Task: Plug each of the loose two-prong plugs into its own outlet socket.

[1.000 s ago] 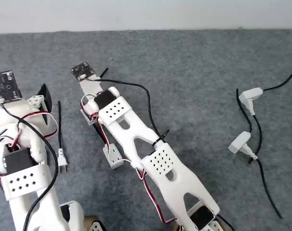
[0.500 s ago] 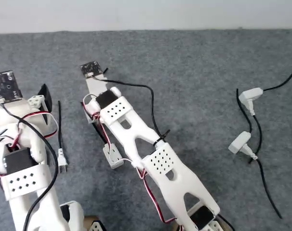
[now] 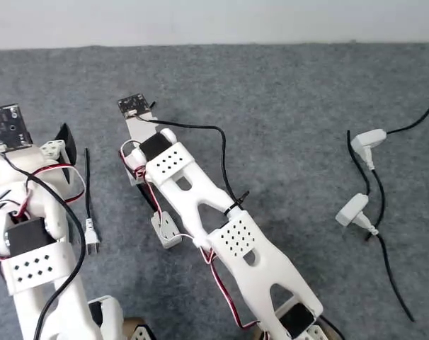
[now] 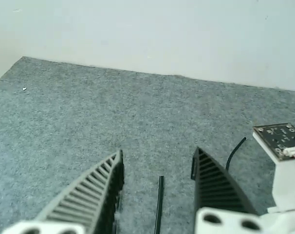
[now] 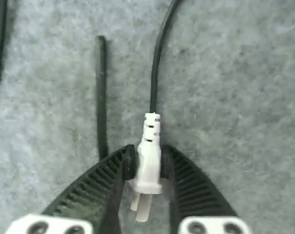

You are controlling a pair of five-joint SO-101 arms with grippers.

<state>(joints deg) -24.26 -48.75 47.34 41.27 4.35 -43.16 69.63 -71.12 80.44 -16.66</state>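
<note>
My right gripper [image 5: 148,151] is shut on a white two-prong plug [image 5: 148,163], its black cord [image 5: 159,58] running away over the grey mat. In the high view that gripper is hidden beneath the right arm's wrist [image 3: 145,138]. A second white plug [image 3: 92,239] lies beside the left arm, prongs toward the near edge, with its short black cord [image 3: 86,180] stretching away. My left gripper [image 4: 158,155] is open above the end of that cord [image 4: 159,204]. Two white outlet sockets [image 3: 367,142] [image 3: 352,209] on black cords lie far to the right.
The sockets' black cords [image 3: 381,248] trail over the mat's right side. Another loose black cord end [image 5: 101,92] lies beside the held plug. The right arm's camera board [image 4: 279,139] stands close to my left gripper. A pale wall [image 3: 214,21] borders the mat's far edge.
The right arm's gripper has shifted a little toward the mat's near edge. The left arm, the loose plug and the sockets have stayed where they were.
</note>
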